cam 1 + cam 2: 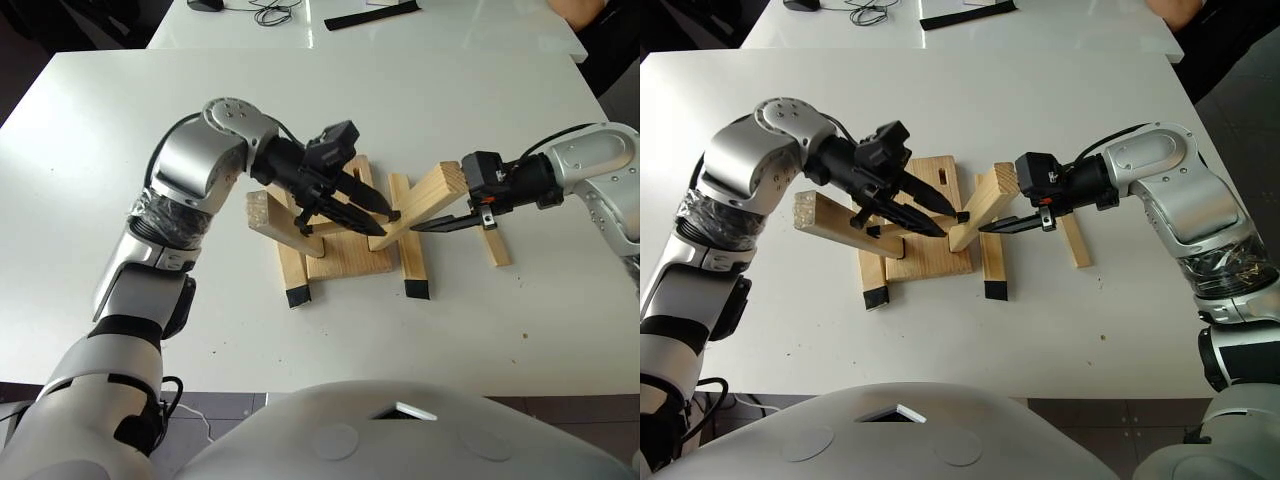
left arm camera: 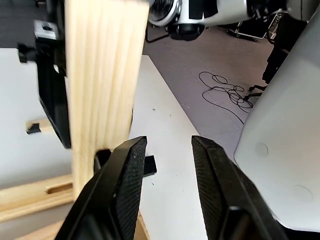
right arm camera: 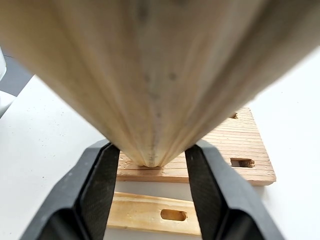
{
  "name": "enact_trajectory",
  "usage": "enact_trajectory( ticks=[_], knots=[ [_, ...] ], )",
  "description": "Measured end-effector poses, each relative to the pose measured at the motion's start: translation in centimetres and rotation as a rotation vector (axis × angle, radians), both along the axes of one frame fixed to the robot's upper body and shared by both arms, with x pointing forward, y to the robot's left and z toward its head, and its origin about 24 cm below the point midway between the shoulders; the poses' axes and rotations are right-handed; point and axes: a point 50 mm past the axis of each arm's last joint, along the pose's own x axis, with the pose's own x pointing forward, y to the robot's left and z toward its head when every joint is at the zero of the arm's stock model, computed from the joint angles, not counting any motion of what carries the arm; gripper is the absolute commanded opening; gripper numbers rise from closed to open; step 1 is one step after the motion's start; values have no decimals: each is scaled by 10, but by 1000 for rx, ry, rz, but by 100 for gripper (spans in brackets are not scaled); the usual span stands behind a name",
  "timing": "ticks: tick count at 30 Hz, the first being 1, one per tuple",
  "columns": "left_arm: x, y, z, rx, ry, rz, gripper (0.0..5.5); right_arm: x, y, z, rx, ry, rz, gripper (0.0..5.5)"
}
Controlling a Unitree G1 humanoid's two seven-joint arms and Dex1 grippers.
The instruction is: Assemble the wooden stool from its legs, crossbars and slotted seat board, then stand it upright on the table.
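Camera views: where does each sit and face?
Left eye view: on the head, facing down at the white table; both arms show.
Right eye view: beside it, same scene.
Left wrist view: that wrist, along the partly open black left hand.
Right wrist view: that wrist, along the black right hand to the slotted wooden seat board.
Wrist views share the tilted pale wooden piece.

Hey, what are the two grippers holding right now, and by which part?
Right gripper clamps a wooden bar by its sides, about mid-length. Left gripper is partly open, holding nothing.
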Motion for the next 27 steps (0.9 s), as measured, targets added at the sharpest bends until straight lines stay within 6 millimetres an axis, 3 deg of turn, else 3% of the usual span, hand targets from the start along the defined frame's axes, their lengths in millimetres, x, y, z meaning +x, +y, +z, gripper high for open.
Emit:
enact_trajectory(
  ticks=[5, 13, 16, 19, 21, 23, 25, 27],
  knots=[
    [1, -2, -8, -12, -4, -38, 168, 1, 2, 0, -6, -5, 3, 204],
    [2, 2, -1, -40, 100, 37, 168, 1, 3, 0, -6, -10, 7, 204],
    [9, 6, 21, -117, 69, 108, 168, 0, 3, 0, -6, -11, 6, 204],
    [28, 16, 70, -245, -48, 229, 168, 0, 3, 0, -7, -12, 5, 204],
    [40, 30, 103, -314, -159, 306, 168, 0, 3, 0, -6, -13, 5, 204],
    [49, 50, 122, -317, -274, 391, 168, 0, 3, 0, -5, -15, 3, 204],
    [58, 83, 122, -224, -404, 512, 168, -2, 4, 0, -4, -22, 2, 204],
    [57, 121, 109, -62, -526, 587, 168, -4, 5, -1, -3, -32, -4, 204]
  ],
)
